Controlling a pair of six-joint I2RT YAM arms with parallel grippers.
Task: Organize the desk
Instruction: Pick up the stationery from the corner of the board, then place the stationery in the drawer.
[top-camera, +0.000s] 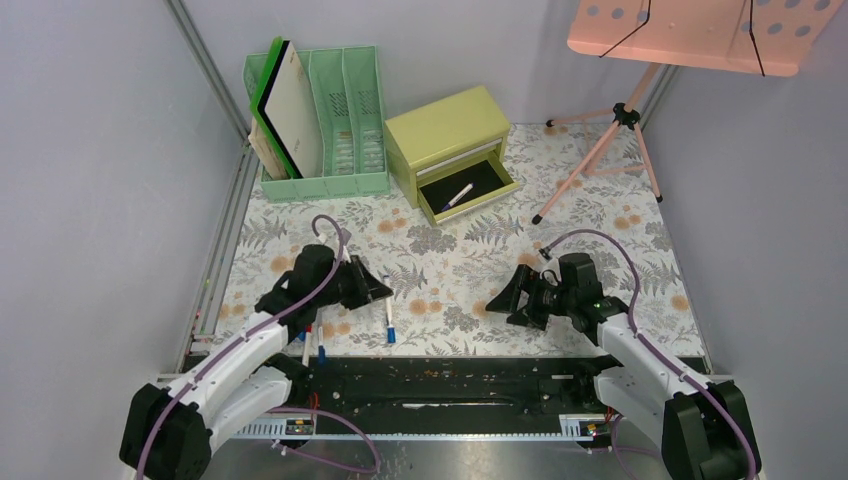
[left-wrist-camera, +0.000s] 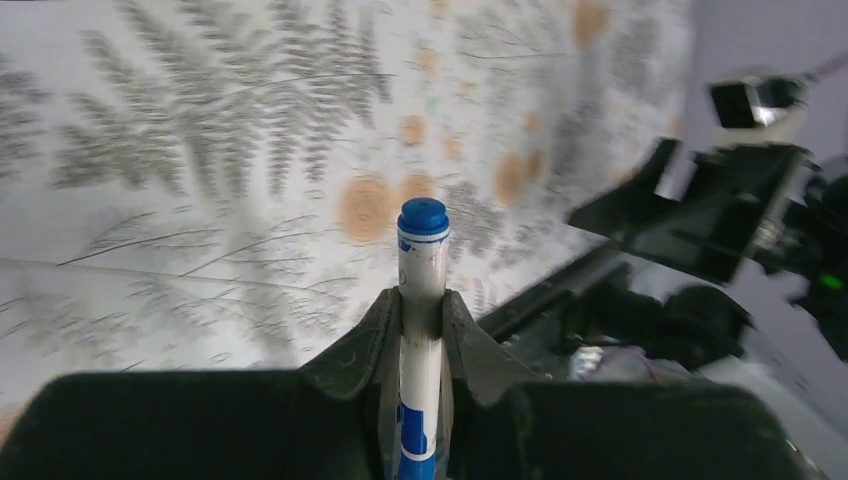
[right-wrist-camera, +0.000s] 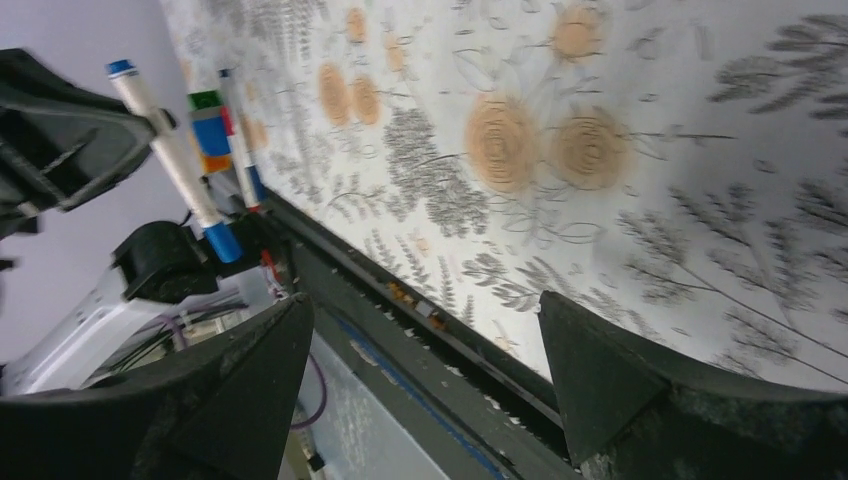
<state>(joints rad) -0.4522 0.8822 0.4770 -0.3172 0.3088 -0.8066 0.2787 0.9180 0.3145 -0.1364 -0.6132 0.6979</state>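
Top view: the desk (top-camera: 450, 260) is a broad rectangle under a pale covering printed with grey ferns and small orange flowers. It reaches from the arms' bases to the back wall of a grey-walled booth. Its near edge meets a black rail (top-camera: 440, 385), and its left edge runs along a metal frame (top-camera: 215, 270). At the back left stands a green file rack (top-camera: 345, 120) with boards in it. Just beside the rack is a yellow-green chest (top-camera: 445, 130), its drawer (top-camera: 505, 185) pulled open with a pen (top-camera: 459, 195) inside. A pink stand (top-camera: 610, 150) sets its tripod feet on the back right corner. Open printed surface lies between the two arms and up to the chest. The left fingers (top-camera: 372, 288) are over the near left part and pinch a white marker (top-camera: 388, 318) with a blue cap. Two more markers (top-camera: 320, 350) lie by the near edge, partly hidden by the left arm. The right fingers (top-camera: 515, 285) are spread over the near right part, pointing towards the left ones and well apart from them.

Left wrist: the fingers press on the marker's white barrel from both sides, and its blue end plug pokes out beyond their tips. Behind it the fern print is blurred. The black rail and the right arm show at the right.

Right wrist: the two fingers stand wide apart with nothing between them. Past them the desk's ferns and orange flowers run to the rail. At the left, the left fingers grip the marker near one end, with the other markers behind it.
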